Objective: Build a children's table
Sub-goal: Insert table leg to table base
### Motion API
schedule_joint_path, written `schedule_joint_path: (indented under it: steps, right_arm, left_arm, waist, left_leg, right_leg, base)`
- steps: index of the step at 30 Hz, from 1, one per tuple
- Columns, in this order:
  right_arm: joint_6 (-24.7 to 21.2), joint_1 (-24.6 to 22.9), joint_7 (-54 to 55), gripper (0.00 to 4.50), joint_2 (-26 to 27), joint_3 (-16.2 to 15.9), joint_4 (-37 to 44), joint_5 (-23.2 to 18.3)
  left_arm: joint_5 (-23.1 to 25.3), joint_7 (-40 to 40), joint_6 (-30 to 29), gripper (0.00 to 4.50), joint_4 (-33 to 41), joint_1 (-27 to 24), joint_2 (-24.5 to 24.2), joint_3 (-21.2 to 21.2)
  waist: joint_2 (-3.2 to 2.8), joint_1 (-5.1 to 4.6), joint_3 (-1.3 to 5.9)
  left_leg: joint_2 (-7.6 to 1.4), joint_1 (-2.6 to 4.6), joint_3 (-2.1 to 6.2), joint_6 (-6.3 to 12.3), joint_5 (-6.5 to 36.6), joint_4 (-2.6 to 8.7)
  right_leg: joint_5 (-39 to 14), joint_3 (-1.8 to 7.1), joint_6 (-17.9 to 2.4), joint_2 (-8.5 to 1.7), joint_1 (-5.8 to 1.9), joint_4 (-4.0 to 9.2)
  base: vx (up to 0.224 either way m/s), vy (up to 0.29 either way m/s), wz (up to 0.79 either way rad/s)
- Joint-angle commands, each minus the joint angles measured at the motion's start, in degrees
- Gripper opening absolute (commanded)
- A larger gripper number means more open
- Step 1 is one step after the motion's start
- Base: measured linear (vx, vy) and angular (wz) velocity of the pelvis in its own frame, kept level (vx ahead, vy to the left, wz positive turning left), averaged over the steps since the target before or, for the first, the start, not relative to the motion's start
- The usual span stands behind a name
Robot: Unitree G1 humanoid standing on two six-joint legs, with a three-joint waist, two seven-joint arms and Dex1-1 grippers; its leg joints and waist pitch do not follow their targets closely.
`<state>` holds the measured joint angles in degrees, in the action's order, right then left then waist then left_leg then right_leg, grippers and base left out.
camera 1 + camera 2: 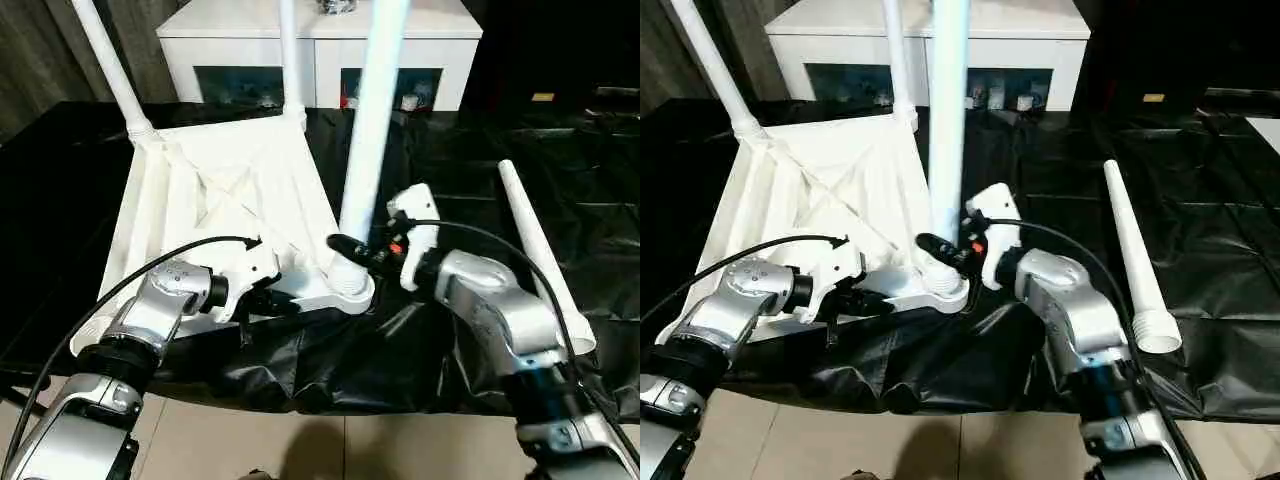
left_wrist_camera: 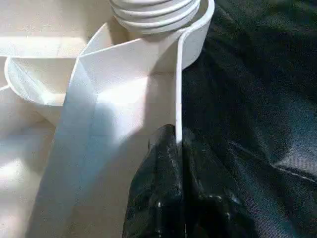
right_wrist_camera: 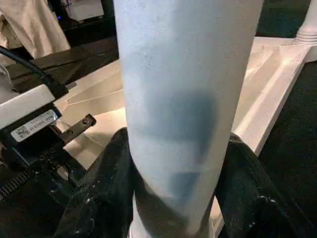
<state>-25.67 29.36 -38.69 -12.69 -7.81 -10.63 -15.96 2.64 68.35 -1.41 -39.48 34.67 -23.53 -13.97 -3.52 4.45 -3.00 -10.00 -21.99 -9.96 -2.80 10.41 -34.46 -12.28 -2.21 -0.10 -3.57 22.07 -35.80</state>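
Your left gripper (image 1: 283,300) is pinched shut on the near edge wall of the upturned table top (image 1: 230,205); in the left wrist view its black fingers (image 2: 158,198) sit either side of the thin white rim, just short of the corner socket (image 2: 163,20) with its ribbed leg base. Your right gripper (image 1: 350,250) is closed around the foot of the upright leg (image 1: 372,130); in the right wrist view a black finger (image 3: 106,193) shows on each side of the white shaft, close against it.

That leg stands in the near right corner socket (image 1: 350,285) of the table top, which lies ribbed side up on the black-covered table (image 1: 470,170), slightly to 11 o'clock of your grippers. Two more legs rise from the far corners: one (image 1: 108,65) at about 10 o'clock leaning to the left, one (image 1: 290,60) at about 12 o'clock. The fourth leg (image 1: 540,255) lies loose on the black cover at 3 o'clock of the right gripper, well apart from the top, its ribbed end toward you.

Beyond the table, at 12 o'clock, stands a white cabinet (image 1: 320,40) with glass doors.
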Motion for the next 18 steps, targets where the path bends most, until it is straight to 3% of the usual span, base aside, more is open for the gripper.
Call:
schedule_joint_path:
  steps: [1, 6, 14, 18]
  right_arm:
    - [0.13, 0.23, -0.17, 1.83, -0.17, -0.79, -2.09, 0.95]
    - [0.79, 0.44, -0.58, 1.83, -0.37, -1.57, -3.84, 2.07]
    - [-1.97, -2.05, -4.53, 1.83, -3.87, -2.66, 1.08, 1.21]
    - [-2.62, -2.77, -5.15, 1.83, -4.77, -2.71, 2.29, 1.13]
  left_arm:
    - [-0.66, -0.02, -0.64, 0.00, 0.42, -0.14, 0.43, -0.03]
    - [-0.75, 0.11, -0.84, 0.00, 0.95, -0.67, -0.08, 0.04]
    - [-0.72, 0.12, -1.02, 0.00, 1.20, -0.81, -0.98, 0.29]
    - [-0.80, 0.24, -1.21, 0.00, 1.42, -0.82, -1.20, 0.35]
  waist:
    - [0.29, -0.08, 4.12]
    - [0.42, 0.00, 4.13]
    - [0.61, 0.26, 4.08]
    - [0.32, 0.36, 4.13]
  left_leg:
    - [-3.09, 1.26, 1.00, 1.04, 8.21, 4.06]
    - [-3.08, 1.24, 0.97, 1.27, 8.15, 4.03]
    - [-3.12, 1.11, 1.02, 1.73, 7.95, 4.04]
    - [-3.14, 1.22, 1.01, 1.67, 8.12, 3.98]
  right_leg:
    - [1.26, 2.38, -15.17, -4.74, -2.31, 3.32]
    - [0.71, 2.39, -15.03, -4.79, -2.33, 3.32]
    - [0.44, 2.40, -14.48, -4.78, -2.48, 3.35]
    - [-0.17, 2.44, -14.70, -4.83, -2.35, 3.44]
  base:
    - [0.000, 0.000, 0.00]
    - [0.000, 0.000, 0.00]
    - [0.000, 0.000, 0.00]
    - [0.000, 0.000, 0.00]
